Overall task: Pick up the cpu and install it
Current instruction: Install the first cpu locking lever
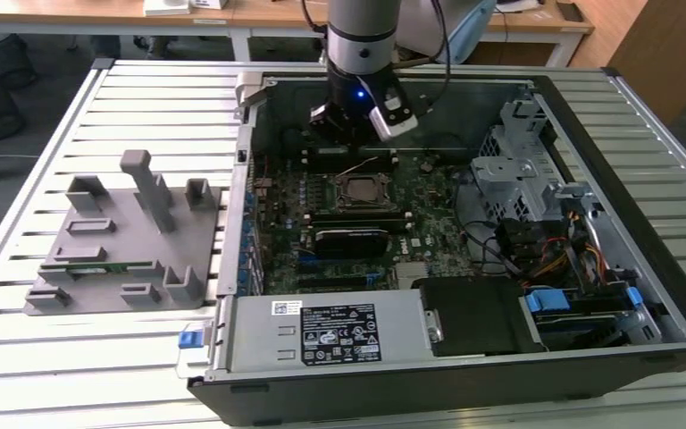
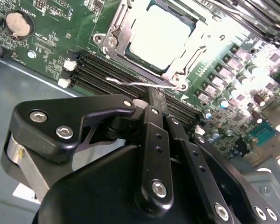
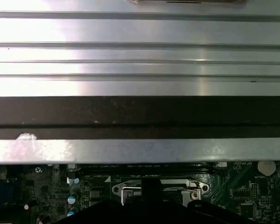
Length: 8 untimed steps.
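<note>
Sitting in its socket (image 2: pixel 144 39), cpu (image 2: pixel 161 37) shows blank.

**A ridged metal bench with two things on it**

The bench (image 1: pixel 140 107) is pale silver metal with long ridges running across its top. In the first wrist view the same shiny ridges (image 3: pixel 140 56) show. A big open computer case (image 1: pixel 463 375) lies flat on the bench, toward the exterior view's right. A grey plastic holder (image 1: pixel 117 241) with upright posts and slots sits on the bench at the exterior view's left, just beside the case. A thin green stick (image 1: pixel 104 266) rests in one slot.
</note>
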Each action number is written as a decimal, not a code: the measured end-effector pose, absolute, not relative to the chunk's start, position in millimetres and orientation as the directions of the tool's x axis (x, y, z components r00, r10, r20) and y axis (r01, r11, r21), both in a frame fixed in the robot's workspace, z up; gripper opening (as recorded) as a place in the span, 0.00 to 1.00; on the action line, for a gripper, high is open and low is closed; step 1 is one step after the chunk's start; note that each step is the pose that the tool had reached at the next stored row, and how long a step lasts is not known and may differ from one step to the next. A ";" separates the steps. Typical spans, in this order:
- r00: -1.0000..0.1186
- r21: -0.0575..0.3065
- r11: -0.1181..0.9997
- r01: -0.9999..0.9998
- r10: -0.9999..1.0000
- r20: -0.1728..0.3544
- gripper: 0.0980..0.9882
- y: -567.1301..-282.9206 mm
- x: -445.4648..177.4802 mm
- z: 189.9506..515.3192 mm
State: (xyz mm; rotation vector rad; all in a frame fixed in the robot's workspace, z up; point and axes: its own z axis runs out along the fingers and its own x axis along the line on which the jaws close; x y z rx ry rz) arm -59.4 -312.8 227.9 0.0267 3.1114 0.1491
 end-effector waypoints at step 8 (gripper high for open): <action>-1.000 0.096 0.995 0.005 0.008 -0.026 0.01 -311.5 -54.1 224.7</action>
